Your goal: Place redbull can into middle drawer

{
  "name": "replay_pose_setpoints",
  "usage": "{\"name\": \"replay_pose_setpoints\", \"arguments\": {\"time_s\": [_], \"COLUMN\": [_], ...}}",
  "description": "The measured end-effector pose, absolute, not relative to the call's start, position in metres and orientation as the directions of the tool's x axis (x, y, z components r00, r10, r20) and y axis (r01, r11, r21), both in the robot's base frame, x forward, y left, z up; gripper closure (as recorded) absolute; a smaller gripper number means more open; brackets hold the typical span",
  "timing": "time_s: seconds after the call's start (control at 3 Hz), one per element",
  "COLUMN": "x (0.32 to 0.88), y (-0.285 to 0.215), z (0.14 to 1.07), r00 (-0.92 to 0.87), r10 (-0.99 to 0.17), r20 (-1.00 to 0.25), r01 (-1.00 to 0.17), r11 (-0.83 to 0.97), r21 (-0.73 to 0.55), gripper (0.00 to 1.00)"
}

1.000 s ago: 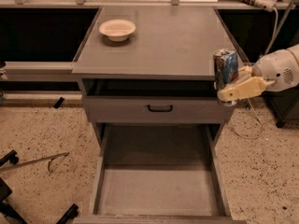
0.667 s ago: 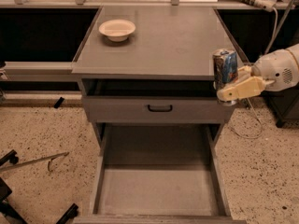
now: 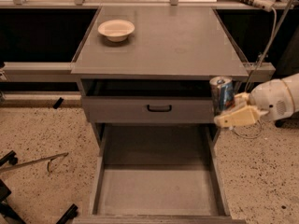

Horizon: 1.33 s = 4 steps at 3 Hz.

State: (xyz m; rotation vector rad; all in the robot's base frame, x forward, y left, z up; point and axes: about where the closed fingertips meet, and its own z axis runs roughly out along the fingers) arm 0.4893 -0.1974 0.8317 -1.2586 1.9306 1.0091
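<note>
Holding the can (image 3: 221, 93) upright, the gripper (image 3: 230, 111) is clamped on its lower half, just off the front right corner of the bench (image 3: 163, 45) and below the front edge of the top. The can is to be carried left and forward until it is over the open drawer (image 3: 156, 190), which projects beneath the front edge. It is then to be lowered vertically, clear of the right side wall, and released only once the base is seated. A slim, tall, smooth metal cylinder is judged prone to tipping, so tilt is to be avoided. The drawer floor is flat matt grey metal with low walls. A shallow cream bowl (image 3: 116, 29) is set near the rear left corner.
</note>
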Motion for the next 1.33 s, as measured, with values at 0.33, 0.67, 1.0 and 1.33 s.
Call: {"name": "replay_pose_setpoints", "arguments": {"time_s": [0.33, 0.67, 1.0, 1.33], "x": [0.452, 0.403, 0.392, 0.392], "y": [-0.197, -0.166, -0.160, -0.159], "z": [0.779, 0.712, 0.701, 0.701], "r00": [-0.448, -0.526, -0.540, -0.540], "r10": [-0.429, -0.449, -0.458, -0.458], "r20": [-0.784, -0.722, -0.706, -0.706], "r01": [-0.889, -0.848, -0.836, -0.836], "r11": [0.307, 0.214, 0.196, 0.196], "r21": [0.340, 0.485, 0.512, 0.512], "gripper": [1.00, 1.00, 1.00, 1.00]}}
